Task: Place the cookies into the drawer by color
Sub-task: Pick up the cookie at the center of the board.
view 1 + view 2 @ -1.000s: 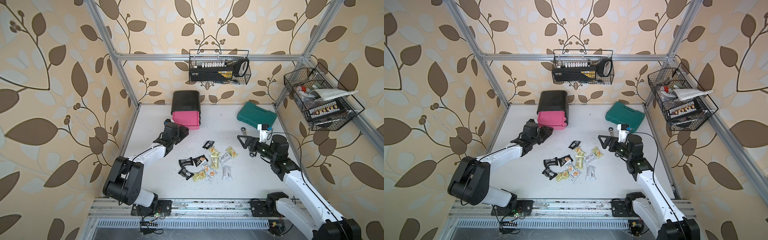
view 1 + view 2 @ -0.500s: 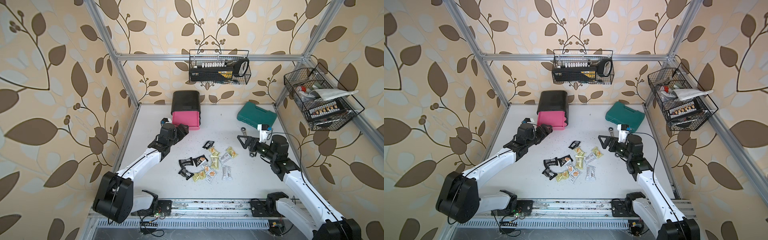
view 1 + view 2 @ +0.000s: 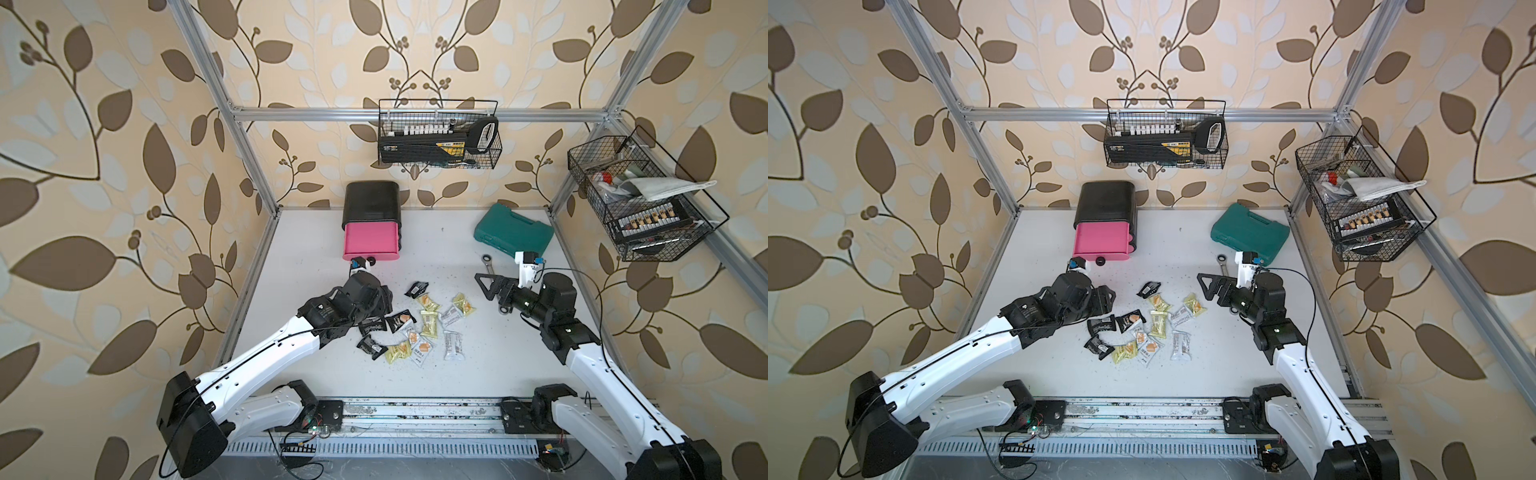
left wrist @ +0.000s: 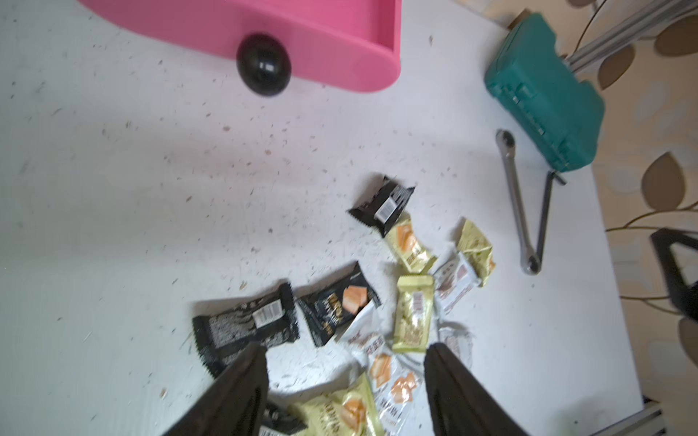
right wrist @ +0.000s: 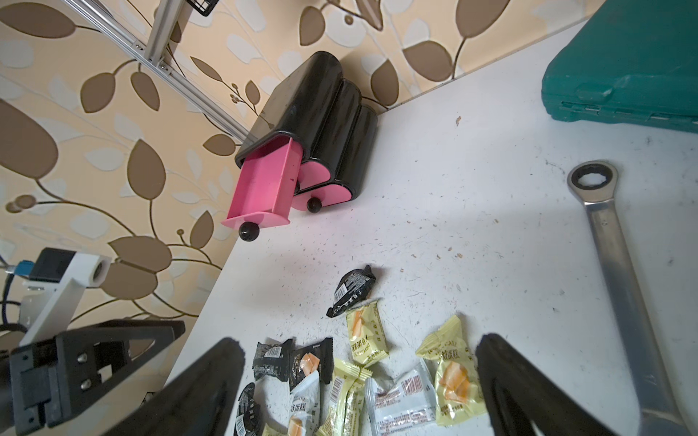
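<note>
The cookies [image 3: 429, 322] lie in a loose pile mid-table, black, white and pale yellow packets mixed, seen in both top views [image 3: 1158, 328]. The drawer [image 3: 371, 241] is the pink top one of a black cabinet at the back left, pulled out with its black knob [image 4: 263, 66] forward. My left gripper [image 4: 345, 351] hangs open over the pile's left side, nothing between its fingers; a black packet [image 4: 245, 324] lies just ahead of one fingertip. My right gripper [image 5: 360, 345] stands wide open and empty at the pile's right side [image 3: 488, 289].
A teal tool case [image 3: 514, 230] sits at the back right, with a ratchet wrench [image 5: 612, 264] lying just in front of it near my right gripper. Wire baskets hang on the back wall [image 3: 438, 139] and right wall [image 3: 640, 199]. Crumbs speckle the white table [image 3: 316, 249].
My left gripper has drawn back from the drawer's front and swung over to the left side of the cookie pile. The right arm and the drawer have not moved.
</note>
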Controlling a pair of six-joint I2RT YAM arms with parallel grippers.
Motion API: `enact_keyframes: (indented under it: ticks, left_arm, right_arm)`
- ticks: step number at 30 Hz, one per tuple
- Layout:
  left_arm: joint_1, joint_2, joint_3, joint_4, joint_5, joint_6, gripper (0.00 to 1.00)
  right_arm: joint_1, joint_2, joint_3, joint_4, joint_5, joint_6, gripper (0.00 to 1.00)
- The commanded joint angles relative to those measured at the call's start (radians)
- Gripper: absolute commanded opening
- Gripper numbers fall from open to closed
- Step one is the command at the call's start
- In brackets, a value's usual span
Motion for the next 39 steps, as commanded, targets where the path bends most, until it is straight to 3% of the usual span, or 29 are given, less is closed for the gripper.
enact_keyframes:
  ticks: [1,7,14,17,19,20,24,32,39]
  left_arm:
    - [-0.065,0.002,-0.034,-0.167,-0.064,-0.073,0.66]
    - [-0.14,0.072,-0.083,-0.254,-0.089,-0.244,0.64]
    - [-0.177,0.123,-0.176,-0.192,-0.06,-0.531,0.66]
    - [-0.176,0.15,-0.176,-0.176,-0.062,-0.636,0.74]
    - [-0.177,0.156,-0.182,-0.128,-0.065,-0.687,0.96]
    - [-0.176,0.157,-0.189,-0.103,-0.063,-0.706,0.98]
    - [-0.175,0.142,-0.211,-0.047,-0.096,-0.813,0.98]
    - [-0.172,0.131,-0.262,0.018,-0.116,-0.915,0.77]
    - [-0.166,0.183,-0.285,0.073,-0.073,-0.927,0.76]
  right_arm:
    - [0.003,-0.003,-0.011,0.01,0.011,-0.013,0.99]
    - [0.003,0.019,-0.007,0.013,0.0,-0.009,0.99]
    - [0.003,0.021,-0.007,0.013,-0.006,-0.005,0.99]
    - [0.003,0.012,-0.007,0.006,-0.002,-0.009,0.99]
    - [0.002,0.009,-0.007,0.005,0.0,-0.009,0.99]
    - [0.004,0.011,-0.007,0.006,-0.001,-0.009,0.99]
    - [0.005,0.009,-0.007,0.004,0.0,-0.009,0.99]
    - [0.013,-0.005,-0.013,-0.005,0.008,-0.014,0.99]
    - [0.016,-0.008,-0.013,-0.006,0.011,-0.014,0.99]
